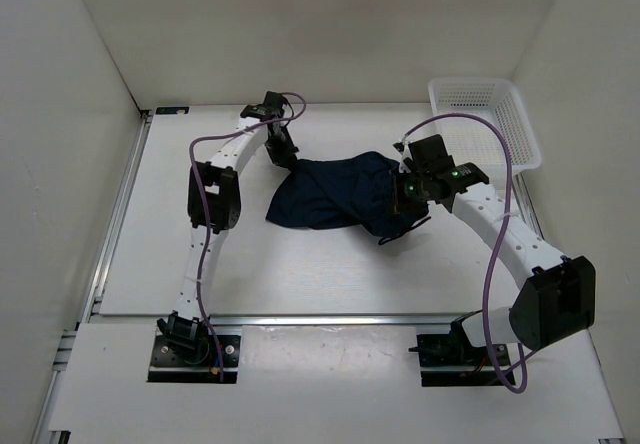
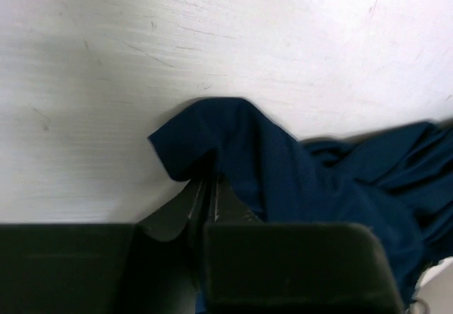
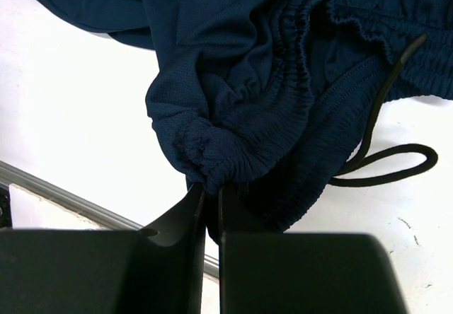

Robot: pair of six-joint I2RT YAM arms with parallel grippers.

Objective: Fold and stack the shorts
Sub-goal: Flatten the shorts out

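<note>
The dark navy shorts (image 1: pixel 335 194) lie bunched in the middle of the table, stretched between my two grippers. My left gripper (image 1: pixel 289 159) is shut on the shorts' far left corner, seen in the left wrist view as a folded hem (image 2: pixel 205 141) pinched between the fingers (image 2: pixel 209 190). My right gripper (image 1: pixel 405 196) is shut on the gathered elastic waistband (image 3: pixel 233 137) at the shorts' right end; the jaws (image 3: pixel 210 190) stand almost together with fabric between them. The thin dark drawstring (image 3: pixel 386 165) loops loose in the air beside it.
A white mesh plastic basket (image 1: pixel 485 119) stands at the back right corner. White walls enclose the table on the left, back and right. A metal rail (image 1: pixel 300 319) runs along the table's front edge near the arm bases.
</note>
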